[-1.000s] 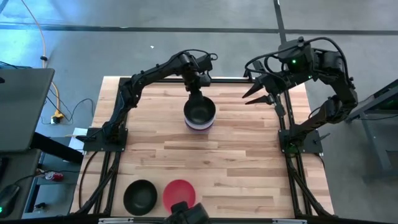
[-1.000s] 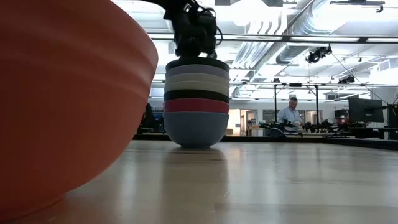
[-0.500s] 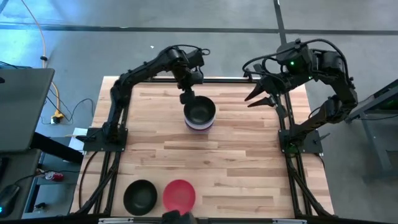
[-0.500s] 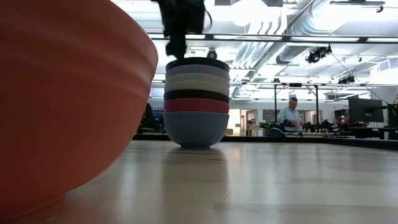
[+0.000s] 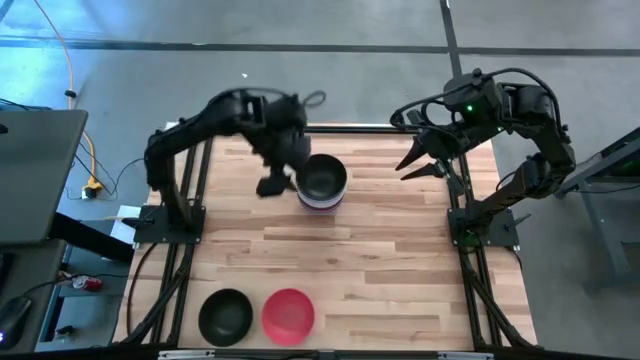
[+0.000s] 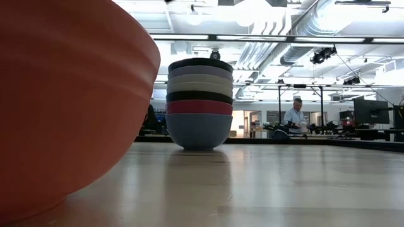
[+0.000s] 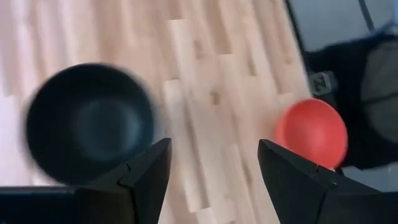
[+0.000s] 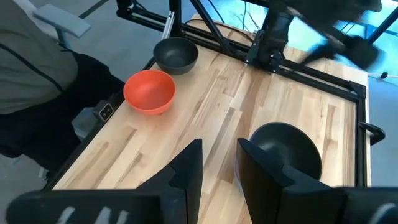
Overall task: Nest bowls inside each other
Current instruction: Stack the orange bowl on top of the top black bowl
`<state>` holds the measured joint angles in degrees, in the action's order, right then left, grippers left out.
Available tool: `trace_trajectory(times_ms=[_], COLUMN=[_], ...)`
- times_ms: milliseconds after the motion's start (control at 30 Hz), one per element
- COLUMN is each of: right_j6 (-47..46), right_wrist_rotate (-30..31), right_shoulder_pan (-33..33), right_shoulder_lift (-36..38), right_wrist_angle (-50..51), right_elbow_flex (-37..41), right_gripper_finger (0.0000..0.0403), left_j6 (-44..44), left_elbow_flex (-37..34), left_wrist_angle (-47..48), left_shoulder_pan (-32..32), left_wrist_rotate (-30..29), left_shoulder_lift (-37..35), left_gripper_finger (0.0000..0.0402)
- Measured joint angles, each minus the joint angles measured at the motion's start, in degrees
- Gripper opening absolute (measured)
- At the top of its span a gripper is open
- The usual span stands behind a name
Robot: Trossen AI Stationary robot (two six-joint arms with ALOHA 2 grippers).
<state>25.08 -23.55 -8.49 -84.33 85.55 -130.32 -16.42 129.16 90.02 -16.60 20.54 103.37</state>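
In the low view the round red plastic bowl point(image 6: 63, 101) is cut off by the left and top edges. In the tall nested stack of round plastic bowls point(image 6: 200, 103) only each bowl's outer band shows, the interiors hidden. The left wrist view blurs the black round bowl point(image 7: 87, 121), its rim smeared.

Overhead, table-level, two wrist views

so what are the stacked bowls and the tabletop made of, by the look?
Stacked bowls: likely plastic, opaque solid colours with a soft satin sheen and thin, even rims. Tabletop: wood, butcher-block style, with visible planks, grain and a light gloss. Red bowl: looks like the same plastic.
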Motion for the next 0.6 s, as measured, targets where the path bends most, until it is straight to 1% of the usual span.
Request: trace_trajectory(times_ms=[167,367,500,600], right_j6=[-0.6,-2.8,-3.6,-3.6], right_wrist_rotate=[0.0,0.2,0.3,0.6], right_shoulder_pan=[0.0,0.6,2.2,3.5], right_shoulder_lift=[0.0,0.0,0.3,1.1], right_wrist_angle=[0.0,0.0,0.0,0.0], right_elbow_flex=[0.0,0.0,0.0,0.0], right_gripper_finger=[0.0091,0.0091,0.0091,0.0091], left_j6=[2.2,7.4,9.3,10.7], left_elbow_flex=[0.0,0.0,0.0,0.0], left_wrist_angle=[0.0,0.0,0.0,0.0], left_shoulder_pan=[12.1,24.1,30.1,32.9], left_wrist_rotate=[-8.2,-17.6,-21.3,-23.4], left_shoulder_lift=[0.3,5.0,9.6,13.3], left_gripper_finger=[0.0227,0.0227,0.0227,0.0227])
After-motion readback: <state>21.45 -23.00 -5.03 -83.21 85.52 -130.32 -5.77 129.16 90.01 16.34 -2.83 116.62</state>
